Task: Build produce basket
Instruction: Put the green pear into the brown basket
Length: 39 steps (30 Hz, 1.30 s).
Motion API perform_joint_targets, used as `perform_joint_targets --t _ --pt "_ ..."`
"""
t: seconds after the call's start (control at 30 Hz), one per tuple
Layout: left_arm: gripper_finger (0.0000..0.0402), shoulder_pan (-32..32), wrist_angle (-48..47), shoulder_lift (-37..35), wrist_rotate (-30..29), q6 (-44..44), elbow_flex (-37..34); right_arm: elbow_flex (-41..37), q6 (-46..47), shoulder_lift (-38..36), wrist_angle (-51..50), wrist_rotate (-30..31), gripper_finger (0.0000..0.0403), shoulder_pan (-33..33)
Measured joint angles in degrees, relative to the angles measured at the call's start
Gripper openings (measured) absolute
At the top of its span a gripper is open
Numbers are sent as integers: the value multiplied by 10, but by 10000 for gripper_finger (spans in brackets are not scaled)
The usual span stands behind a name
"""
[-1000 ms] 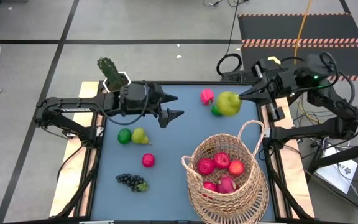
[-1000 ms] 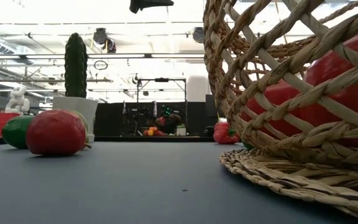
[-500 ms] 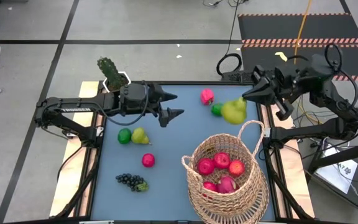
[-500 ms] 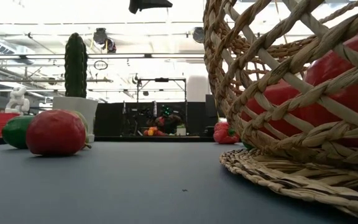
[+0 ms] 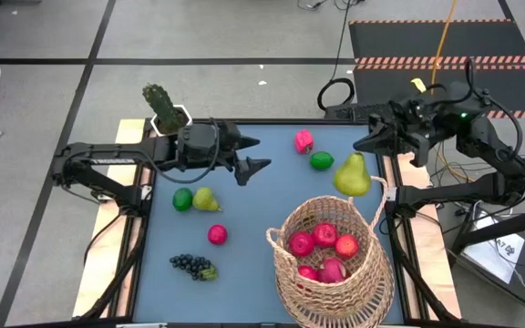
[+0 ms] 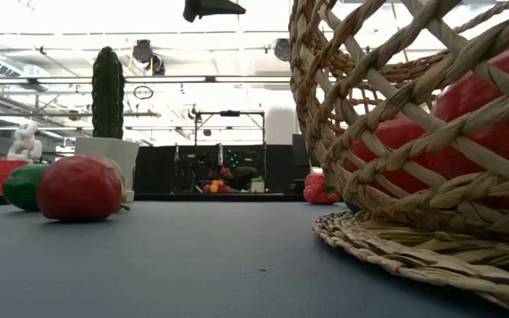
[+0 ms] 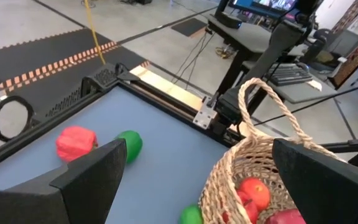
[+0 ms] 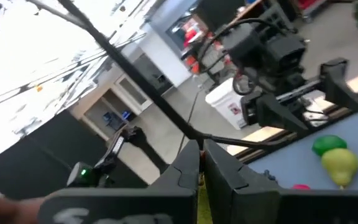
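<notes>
Woven wicker basket (image 5: 331, 264), arched handle, holds glossy red apples (image 5: 324, 239). Smooth pear (image 5: 353, 175) beside rim. Right gripper (image 5: 361, 144) jaws pressed together; left gripper (image 5: 255, 155) jaws spread.

The pear (image 5: 353, 175) now sits lower, beside the basket handle (image 5: 369, 187), still held by the right gripper (image 5: 361, 144), which has turned.
</notes>
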Motion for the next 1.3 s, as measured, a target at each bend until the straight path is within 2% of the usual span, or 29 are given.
perform_joint_targets --t 0.17,0.33,0.67,0.83,0.93,1.1,1.3 --pt "399 0 -2 0 0 9 0 0 16 0 -17 56 2 14" --pt "399 0 -3 0 0 4 0 0 15 7 -26 123 2 58" --pt "399 -12 -56 0 15 -21 0 0 -104 53 -40 233 2 233" --pt "399 -21 -122 0 35 -19 0 0 -84 83 -121 302 2 291" --pt "399 -25 -156 0 36 -20 0 0 -91 101 -151 311 2 312" --pt "399 -29 -160 0 36 -30 0 -4 -122 122 -170 310 2 326" --pt "399 -32 -132 0 36 -37 0 -83 -168 114 -145 308 2 326"
